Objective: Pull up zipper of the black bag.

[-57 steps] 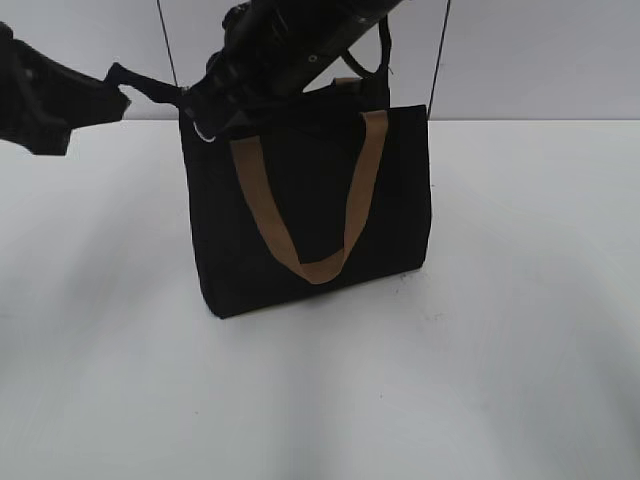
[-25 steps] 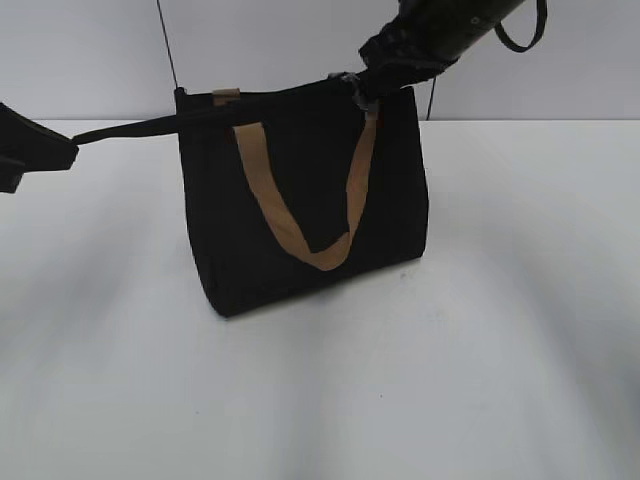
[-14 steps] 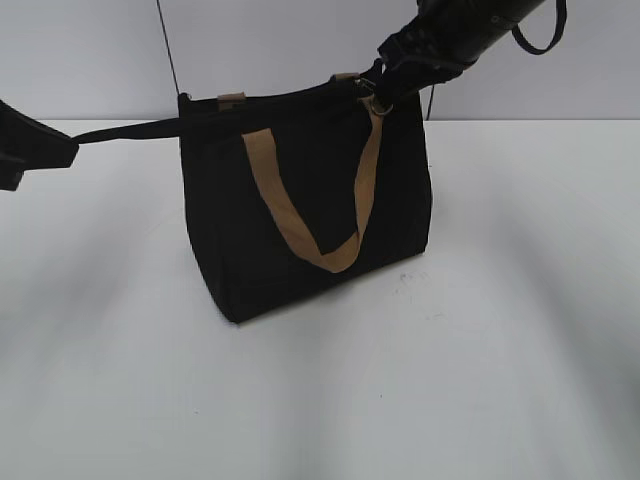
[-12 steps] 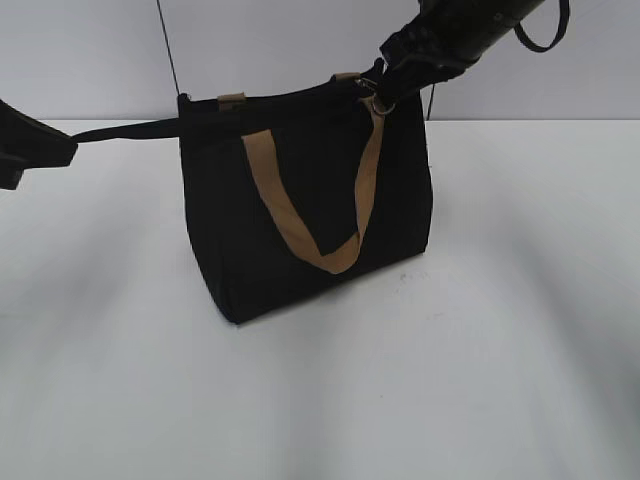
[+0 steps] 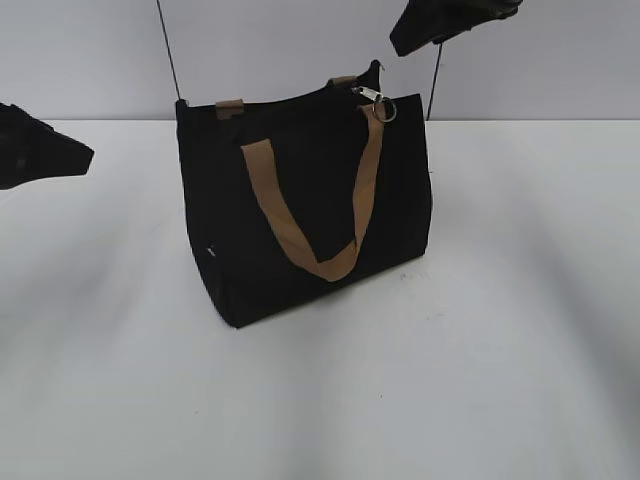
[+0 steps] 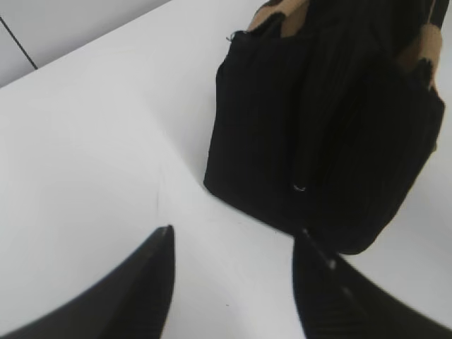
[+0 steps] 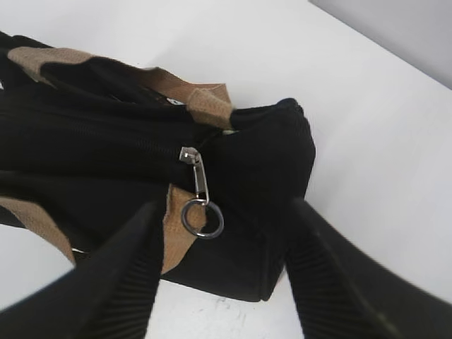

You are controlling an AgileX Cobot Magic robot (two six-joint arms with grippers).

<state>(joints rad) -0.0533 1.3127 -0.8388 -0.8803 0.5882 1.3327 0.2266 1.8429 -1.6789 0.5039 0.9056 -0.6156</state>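
The black bag point(image 5: 300, 210) stands upright on the white table, with a tan strap handle point(image 5: 320, 215) hanging down its front. The zipper point(image 5: 378, 102), a silver slider with a ring pull, hangs free at the bag's top right end; it also shows in the right wrist view point(image 7: 200, 198). My right gripper point(image 7: 222, 272) is open and empty, lifted above and right of the bag in the exterior view point(image 5: 440, 20). My left gripper point(image 6: 233, 272) is open and empty, left of the bag point(image 6: 332, 134) and apart from it, at the exterior view's left edge point(image 5: 45, 150).
The white table point(image 5: 500, 350) stretches out in front of and to both sides of the bag. A grey wall stands behind it. Two thin black cables point(image 5: 168, 50) hang down behind the bag.
The right gripper has let go of the zipper pull and risen up and to the right. The left gripper has released the black strap at the bag's left end. The bag has settled upright.
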